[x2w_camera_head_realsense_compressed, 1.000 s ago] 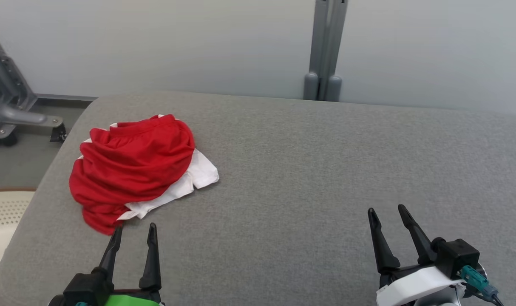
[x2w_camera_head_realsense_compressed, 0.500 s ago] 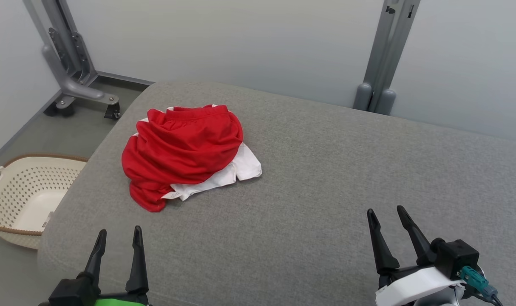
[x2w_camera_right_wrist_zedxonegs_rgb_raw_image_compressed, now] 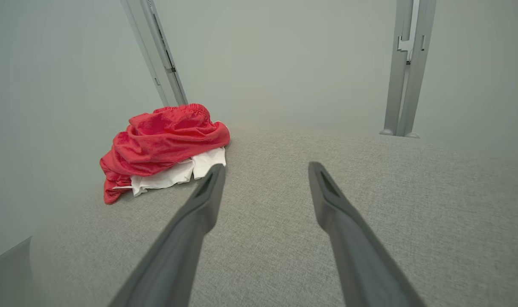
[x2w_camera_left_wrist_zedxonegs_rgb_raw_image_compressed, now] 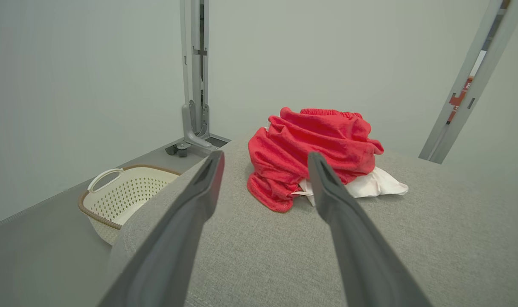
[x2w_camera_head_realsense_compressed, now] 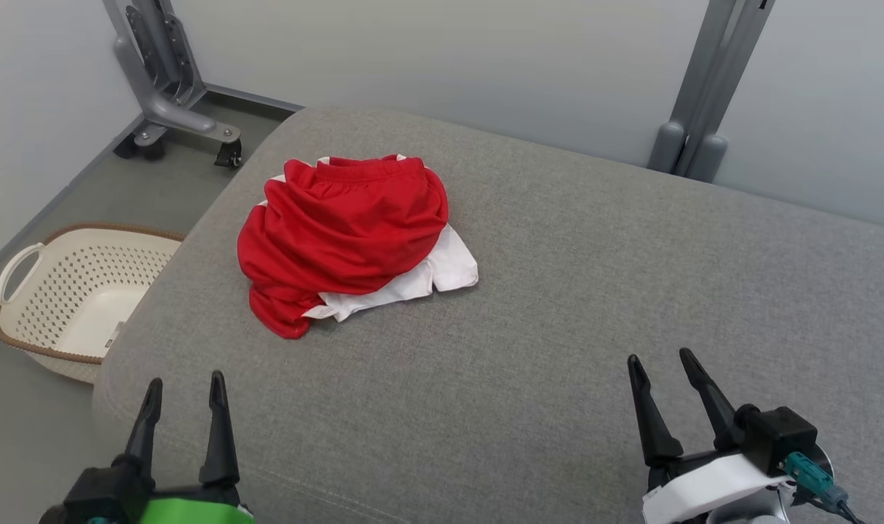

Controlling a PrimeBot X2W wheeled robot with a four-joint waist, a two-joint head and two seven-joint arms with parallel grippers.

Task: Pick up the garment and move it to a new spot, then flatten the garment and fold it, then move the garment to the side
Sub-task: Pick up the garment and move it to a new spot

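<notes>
Reading left to right, we find our left tool spread and empty at the near edge of the worktop. The red-and-white garment lies heaped ahead of it, toward the far left corner, and our right tool is spread too, well apart from it. We judge the cloth light, limp and slippy, best pinched at the waistband. That band faces away from us, and the long axis loosely runs near to far.

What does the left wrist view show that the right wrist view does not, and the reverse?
Left wrist, not right: the basket on the floor, a wheeled post foot and the left gripper, jaws open. Right wrist, not left: the right gripper, jaws open. Both: the crumpled garment on the cushion, and grey posts.
</notes>
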